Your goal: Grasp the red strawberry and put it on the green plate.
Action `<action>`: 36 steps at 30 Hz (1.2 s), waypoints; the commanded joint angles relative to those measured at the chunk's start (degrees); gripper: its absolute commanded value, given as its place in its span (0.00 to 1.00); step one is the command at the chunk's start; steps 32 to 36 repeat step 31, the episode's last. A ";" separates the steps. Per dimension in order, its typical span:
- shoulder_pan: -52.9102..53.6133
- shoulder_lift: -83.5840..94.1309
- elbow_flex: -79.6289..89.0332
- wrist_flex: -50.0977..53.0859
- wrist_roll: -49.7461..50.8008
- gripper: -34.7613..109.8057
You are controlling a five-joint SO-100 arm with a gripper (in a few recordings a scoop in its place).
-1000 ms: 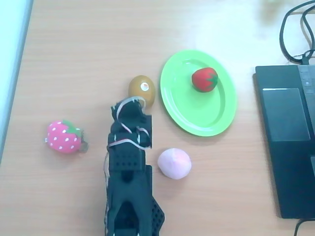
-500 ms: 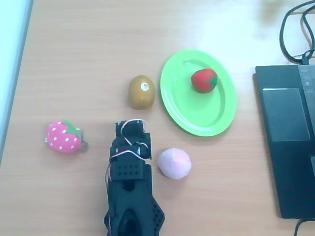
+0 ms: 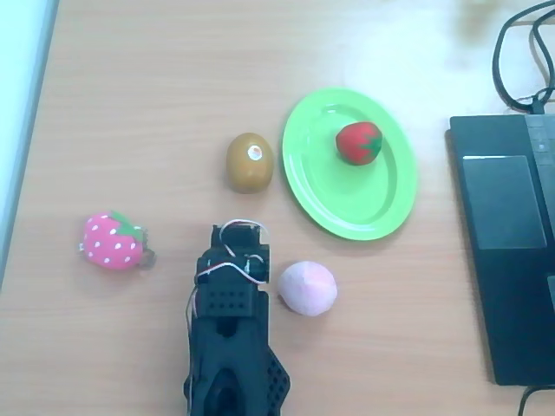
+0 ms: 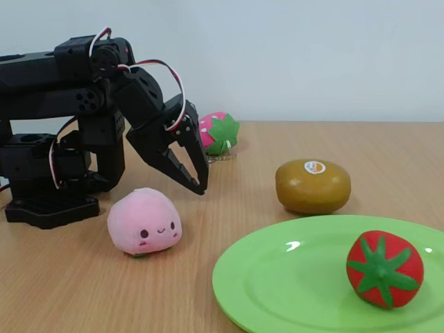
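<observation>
The red strawberry [image 3: 359, 141] [image 4: 383, 269] lies on the green plate [image 3: 329, 191] [image 4: 291, 277], toward its upper right part in the overhead view. My black gripper [image 3: 237, 238] [image 4: 198, 182] hangs folded back near the arm's base, well left of the plate and below the kiwi in the overhead view. Its jaws point down at the table, shut, with nothing between them.
A brown kiwi [image 3: 250, 162] [image 4: 312, 186] sits just left of the plate. A pale pink peach [image 3: 307, 288] [image 4: 145, 223] rests beside the arm. A pink dotted strawberry [image 3: 112, 241] [image 4: 217, 133] lies at far left. A black laptop [image 3: 507, 251] and cables occupy the right edge.
The arm has drawn back toward its base, moving the gripper away from the kiwi. The red strawberry stays on the plate.
</observation>
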 commanded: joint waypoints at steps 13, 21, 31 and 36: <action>-0.70 1.32 0.00 0.88 -0.44 0.20; -0.70 1.32 0.00 0.88 -0.44 0.18; -0.70 1.32 0.00 0.88 -0.44 0.18; -0.70 1.32 0.00 0.88 -0.44 0.18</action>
